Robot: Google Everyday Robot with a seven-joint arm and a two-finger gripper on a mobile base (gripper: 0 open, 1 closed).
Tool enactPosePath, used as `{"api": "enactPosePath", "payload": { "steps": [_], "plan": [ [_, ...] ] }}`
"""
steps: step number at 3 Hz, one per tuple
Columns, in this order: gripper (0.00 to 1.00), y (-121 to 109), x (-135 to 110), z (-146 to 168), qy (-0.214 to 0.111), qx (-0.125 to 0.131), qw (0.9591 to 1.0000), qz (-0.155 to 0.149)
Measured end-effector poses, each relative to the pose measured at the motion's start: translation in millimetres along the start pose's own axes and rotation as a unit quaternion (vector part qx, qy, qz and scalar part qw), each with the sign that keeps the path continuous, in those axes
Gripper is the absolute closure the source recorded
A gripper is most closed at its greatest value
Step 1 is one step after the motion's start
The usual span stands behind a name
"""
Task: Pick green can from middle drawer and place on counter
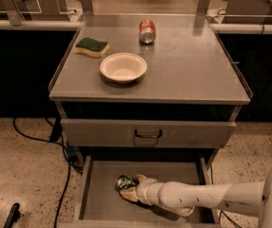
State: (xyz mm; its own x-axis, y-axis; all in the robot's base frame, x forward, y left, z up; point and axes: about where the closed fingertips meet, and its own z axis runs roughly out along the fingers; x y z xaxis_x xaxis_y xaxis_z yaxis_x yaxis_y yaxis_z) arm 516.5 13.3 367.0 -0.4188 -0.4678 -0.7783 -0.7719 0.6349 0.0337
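Note:
The green can (123,182) lies in the open middle drawer (98,201), left of centre on its grey floor. My gripper (131,188) reaches into the drawer from the right on a white arm and sits right against the can's right side, touching it. The counter (188,65) is the grey cabinet top above.
On the counter stand a white bowl (123,67), a green-and-yellow sponge (92,46) and a red-and-silver can (147,31). A shut drawer front with a black handle (148,134) sits above the open drawer. Black cables (36,139) lie on the floor at left.

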Motion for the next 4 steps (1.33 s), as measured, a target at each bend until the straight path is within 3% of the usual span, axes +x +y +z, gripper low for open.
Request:
{"api": "enactPosePath", "payload": {
  "steps": [1, 2, 3, 4],
  "plan": [
    [0.89, 0, 0, 0, 0.0, 0.0, 1.0, 0.0],
    [1.0, 4, -12, -8, -0.007, -0.026, 0.9996, -0.005],
    [1.0, 14, -40, -65, -0.008, -0.061, 0.9981, -0.003],
    [1.0, 24, -71, -141, -0.005, -0.051, 0.9986, -0.016]
  ]
}}
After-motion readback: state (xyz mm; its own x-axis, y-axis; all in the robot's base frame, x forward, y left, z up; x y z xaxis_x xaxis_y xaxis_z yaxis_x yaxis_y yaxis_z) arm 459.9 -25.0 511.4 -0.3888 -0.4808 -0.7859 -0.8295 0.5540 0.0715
